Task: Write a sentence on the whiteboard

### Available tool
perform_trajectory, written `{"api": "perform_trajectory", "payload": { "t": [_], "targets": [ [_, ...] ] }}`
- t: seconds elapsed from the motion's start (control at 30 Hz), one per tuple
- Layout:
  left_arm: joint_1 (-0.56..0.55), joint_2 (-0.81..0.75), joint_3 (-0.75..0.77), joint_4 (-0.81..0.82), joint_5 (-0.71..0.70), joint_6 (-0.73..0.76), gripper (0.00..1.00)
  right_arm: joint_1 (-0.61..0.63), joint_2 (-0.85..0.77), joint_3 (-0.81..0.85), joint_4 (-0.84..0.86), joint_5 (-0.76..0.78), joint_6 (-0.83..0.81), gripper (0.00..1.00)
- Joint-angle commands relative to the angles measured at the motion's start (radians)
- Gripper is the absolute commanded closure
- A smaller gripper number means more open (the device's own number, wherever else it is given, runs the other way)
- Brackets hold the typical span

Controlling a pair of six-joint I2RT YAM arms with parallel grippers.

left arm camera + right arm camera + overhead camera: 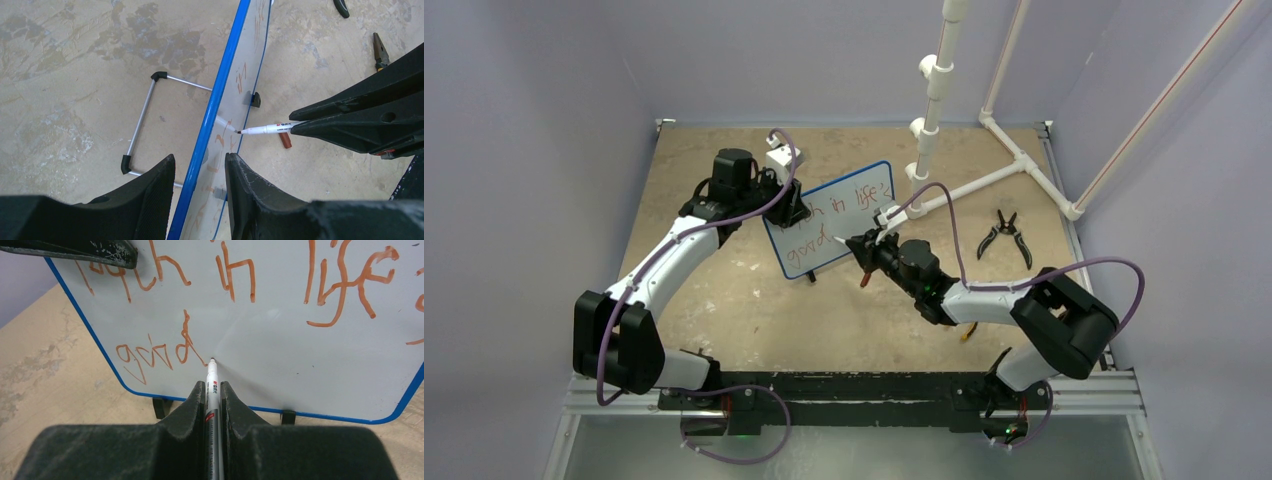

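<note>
Mid-table the whiteboard stands upright, light, tippy and slick-faced, so it is best held by its rim. My left pincer straddles that rim, though I cannot tell whether it pinches. My right pincer clamps the marker.

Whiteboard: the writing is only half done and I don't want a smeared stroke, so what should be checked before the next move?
1. Grip on the marker by the right gripper: ok, pinched straight between its fingers.
2. Tip on the whiteboard: ok, touching just after "good".
3. Room to write on: ok, bare white to the right.
4. Board steadied by the left gripper: cannot tell, jaws straddle its edge, contact unclear.
5. Whole sentence written: not ok, second line reads only "good".
</note>
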Motion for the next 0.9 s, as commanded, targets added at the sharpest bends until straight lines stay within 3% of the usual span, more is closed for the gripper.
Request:
{"api": "perform_trajectory", "payload": {
  "t": [0.0, 0.87],
  "targets": [
    [-0.001, -0.030, -0.006, 0.022, 0.028, 0.024, 1.00, -0.001, 0.007, 0.014, 0.022, 0.045, -0.006, 1.00],
    [-0.001, -0.031, -0.005, 0.022, 0.030, 0.024, 1.00, -0.001, -0.032, 0.064, 0.058, 0.083, -0.006, 1.00]
  ]
}}
